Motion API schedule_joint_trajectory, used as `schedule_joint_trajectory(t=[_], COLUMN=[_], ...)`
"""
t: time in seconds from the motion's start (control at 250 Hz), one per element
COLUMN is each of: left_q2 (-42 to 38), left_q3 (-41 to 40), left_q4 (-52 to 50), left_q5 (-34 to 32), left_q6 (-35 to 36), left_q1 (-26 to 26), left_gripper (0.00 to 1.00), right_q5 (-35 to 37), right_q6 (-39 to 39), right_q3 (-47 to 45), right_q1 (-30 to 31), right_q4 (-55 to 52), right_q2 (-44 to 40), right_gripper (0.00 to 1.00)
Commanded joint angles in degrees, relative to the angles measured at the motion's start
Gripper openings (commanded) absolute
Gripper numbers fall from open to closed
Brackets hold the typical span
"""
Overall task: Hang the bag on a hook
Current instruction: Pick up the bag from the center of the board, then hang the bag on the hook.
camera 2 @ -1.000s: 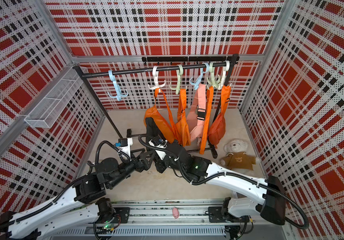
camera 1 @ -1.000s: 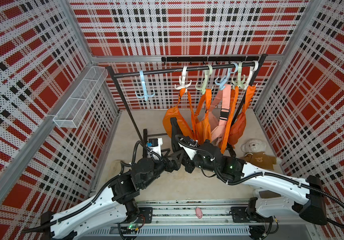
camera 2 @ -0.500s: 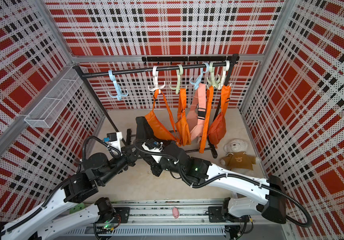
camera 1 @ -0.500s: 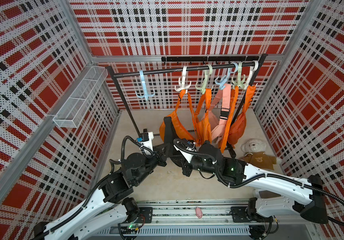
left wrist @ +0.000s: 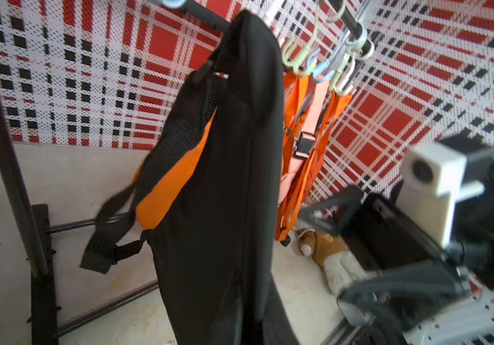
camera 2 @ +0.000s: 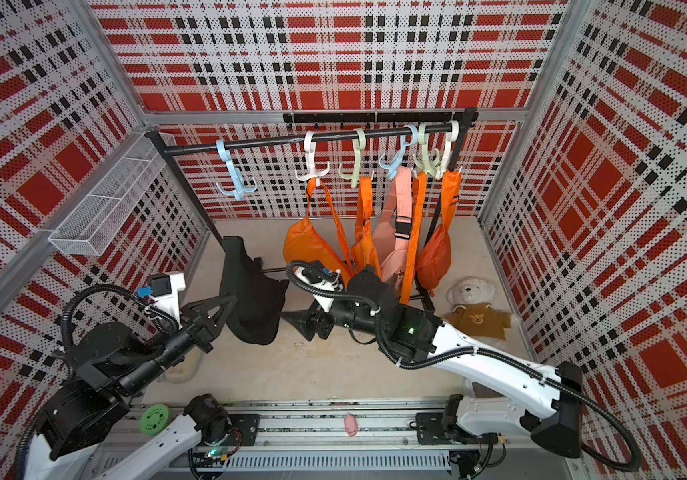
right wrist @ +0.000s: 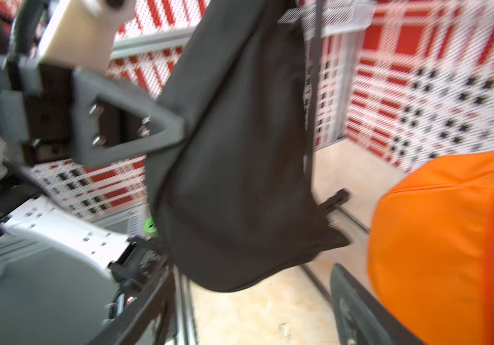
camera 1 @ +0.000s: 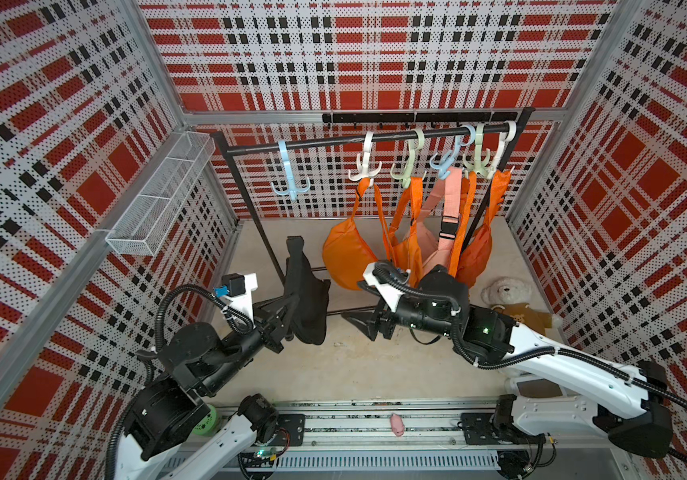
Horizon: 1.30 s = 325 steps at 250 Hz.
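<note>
Black bag (camera 1: 306,299) is up off the bench (camera 1: 354,365) and in the left gripper (camera 1: 290,308), whose jaws are clamped tight on the fabric at the bag's side. It hangs at the open end of the rack, below and just in front of the rail (camera 1: 333,141). The right gripper (camera 1: 356,326) sits just beside it with its jaws spread wide and nothing in them, clear of the cloth.

So where are we? The pickup looks done and the hanging is not: no part of the bag is over any hook. The light-blue hook (camera 1: 289,183) above is bare, the only free one I can see. The others along the rail carry the orange bags (camera 1: 343,253) and a pink one.

Orientation now. The long axis runs close to upright, with the narrow end pointing up toward the rail and the rounded bulk at the bottom. The strap (left wrist: 111,233) dangles slack off the side facing the rack's post, unlooped. By my reckoning that strap has to be raised and opened before it goes over a prong.
</note>
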Motion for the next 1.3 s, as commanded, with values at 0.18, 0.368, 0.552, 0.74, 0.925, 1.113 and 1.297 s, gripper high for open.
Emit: schedule_joint_trajectory(t=[0.18, 0.368, 0.552, 0.74, 0.925, 1.113, 1.297], left_q2=[0.86, -0.16, -0.03, -0.43, -1.23, -2.19, -3.29], left_q3=[4.32, 4.97, 4.77, 5.67, 6.11, 5.47, 4.74], left_q4=[-4.52, -4.99, -4.73, -4.81, -5.86, -5.33, -3.89], left_q5=[19.66, 21.01, 23.39, 24.15, 25.31, 25.48, 26.45], left_q6=[6.7, 6.72, 6.09, 5.94, 6.05, 5.45, 4.24], left_q1=[0.32, 0.29, 0.36, 0.33, 0.36, 0.31, 0.34], left_gripper=[0.0, 0.0, 0.0, 0.0, 0.0, 0.0, 0.0], right_q5=[-15.08, -19.11, -21.04, -22.59, -22.61, -25.72, -24.94], right_q6=[-1.5, -4.07, -3.44, -3.99, -4.77, -4.34, -3.71], right_q3=[3.84, 6.49, 7.45, 9.55, 10.71, 13.05, 11.57], right_q1=[-11.06, -11.04, -10.97, -9.63, -9.65, -9.5, -9.32], right_q4=[-5.48, -8.65, -6.11, -5.39, -5.02, -5.02, -2.36], right_q2=[-3.74, -0.98, 2.63, 7.71, 9.31, 12.84, 13.51], right_gripper=[0.94, 1.0, 0.96, 0.83, 0.75, 0.73, 0.25])
